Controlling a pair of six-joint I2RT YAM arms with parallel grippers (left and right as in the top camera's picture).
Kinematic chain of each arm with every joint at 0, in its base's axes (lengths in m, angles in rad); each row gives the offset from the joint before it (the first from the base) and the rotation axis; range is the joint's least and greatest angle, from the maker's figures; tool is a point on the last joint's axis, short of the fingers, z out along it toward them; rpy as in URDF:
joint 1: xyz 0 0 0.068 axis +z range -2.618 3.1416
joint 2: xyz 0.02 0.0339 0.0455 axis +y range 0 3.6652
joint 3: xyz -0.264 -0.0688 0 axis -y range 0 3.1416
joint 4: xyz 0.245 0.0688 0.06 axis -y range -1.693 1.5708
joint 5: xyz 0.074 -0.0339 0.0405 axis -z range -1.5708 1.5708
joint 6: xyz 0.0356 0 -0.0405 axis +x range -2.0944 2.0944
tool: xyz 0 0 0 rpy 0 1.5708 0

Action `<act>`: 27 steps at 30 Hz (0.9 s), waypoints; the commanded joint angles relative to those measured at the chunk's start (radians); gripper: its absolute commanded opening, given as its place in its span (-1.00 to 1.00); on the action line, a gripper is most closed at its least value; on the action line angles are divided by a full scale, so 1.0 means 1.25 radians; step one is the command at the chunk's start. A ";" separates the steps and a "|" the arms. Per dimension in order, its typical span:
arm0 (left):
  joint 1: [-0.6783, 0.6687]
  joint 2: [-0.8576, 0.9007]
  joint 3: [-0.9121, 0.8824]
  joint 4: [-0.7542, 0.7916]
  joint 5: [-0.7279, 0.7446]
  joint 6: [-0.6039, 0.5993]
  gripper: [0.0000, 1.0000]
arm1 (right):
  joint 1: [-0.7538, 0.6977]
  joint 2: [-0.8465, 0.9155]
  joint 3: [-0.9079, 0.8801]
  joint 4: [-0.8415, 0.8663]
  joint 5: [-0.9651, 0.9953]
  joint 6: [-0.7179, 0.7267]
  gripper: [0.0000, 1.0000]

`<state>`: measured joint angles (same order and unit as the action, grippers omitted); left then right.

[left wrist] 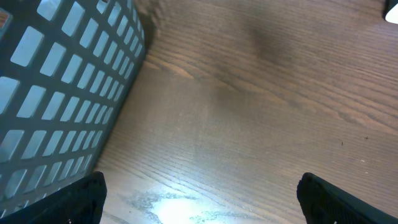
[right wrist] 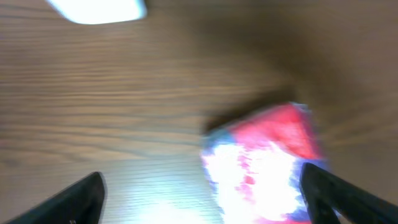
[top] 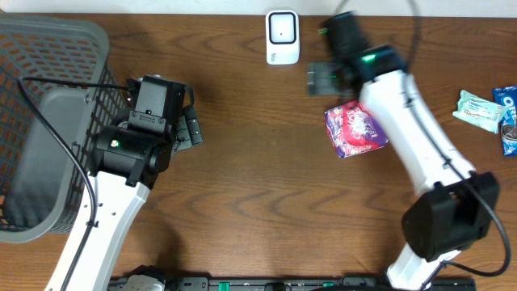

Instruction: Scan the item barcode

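right end effector (top: 321, 78): wide open and empty, fingers (right wrist: 78, 198) parked in the two bottom corners of its wrist view.
red packet (top: 355, 129): flat on the desk (top: 258, 194), near the right end effector but clear of it from overhead. on the wrist camera it's a blur of red, white and blue (right wrist: 267, 162), low and closer to the right-hand finger.
scanner (top: 282, 36): white, at the far edge of the desk, near the right end effector and apart from the red packet. it shows as a pale smear (right wrist: 99, 7) at the top of the wrist view.
right arm: white, slanting in from the near right corner and passing over one edge of the red packet.
left end effector (top: 190, 127): open too, nothing in it, bare wood between the fingertips (left wrist: 74, 200).
basket (top: 48, 48): grey mesh, at the left edge of the desk, just beside the left end effector.
far right: a teal packet (top: 478, 109) and a blue packet (top: 507, 98), well apart from the scanner.
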<state>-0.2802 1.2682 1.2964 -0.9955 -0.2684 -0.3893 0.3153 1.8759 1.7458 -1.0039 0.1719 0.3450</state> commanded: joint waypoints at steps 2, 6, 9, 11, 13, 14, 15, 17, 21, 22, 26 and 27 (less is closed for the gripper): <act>0.003 0.003 -0.002 -0.003 -0.010 -0.004 0.96 | -0.179 0.005 -0.005 -0.071 -0.175 -0.149 0.98; 0.003 0.003 -0.002 -0.003 -0.010 -0.004 0.96 | -0.322 0.026 -0.050 -0.106 -0.373 -0.272 0.98; 0.003 0.003 -0.002 -0.003 -0.010 -0.004 0.95 | -0.399 0.043 -0.105 -0.089 -0.478 -0.332 0.99; 0.003 0.003 -0.002 -0.003 -0.010 -0.004 0.96 | -0.438 0.053 -0.152 -0.053 -0.537 -0.364 0.99; 0.003 0.003 -0.002 -0.003 -0.010 -0.004 0.96 | -0.473 0.070 -0.226 0.027 -0.597 -0.367 0.99; 0.003 0.003 -0.002 -0.003 -0.010 -0.004 0.96 | -0.479 0.076 -0.245 0.051 -0.619 -0.367 0.99; 0.003 0.003 -0.002 -0.003 -0.010 -0.004 0.96 | -0.484 0.088 -0.270 0.084 -0.652 -0.367 0.99; 0.003 0.003 -0.002 -0.003 -0.010 -0.004 0.96 | -0.487 0.106 -0.301 0.125 -0.692 -0.367 0.99; 0.003 0.003 -0.002 -0.003 -0.010 -0.004 0.96 | -0.482 0.155 -0.346 0.188 -0.764 -0.367 0.92; 0.003 0.003 -0.002 -0.003 -0.010 -0.004 0.96 | -0.480 0.171 -0.349 0.194 -0.774 -0.366 0.81; 0.003 0.003 -0.002 -0.003 -0.010 -0.004 0.96 | -0.471 0.236 -0.349 0.199 -0.781 -0.337 0.13; 0.003 0.003 -0.002 -0.003 -0.010 -0.004 0.96 | -0.469 0.243 -0.349 0.198 -0.782 -0.327 -0.12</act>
<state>-0.2802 1.2682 1.2964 -0.9955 -0.2684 -0.3897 -0.2859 2.1075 1.3285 -0.7517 -0.7864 -0.0872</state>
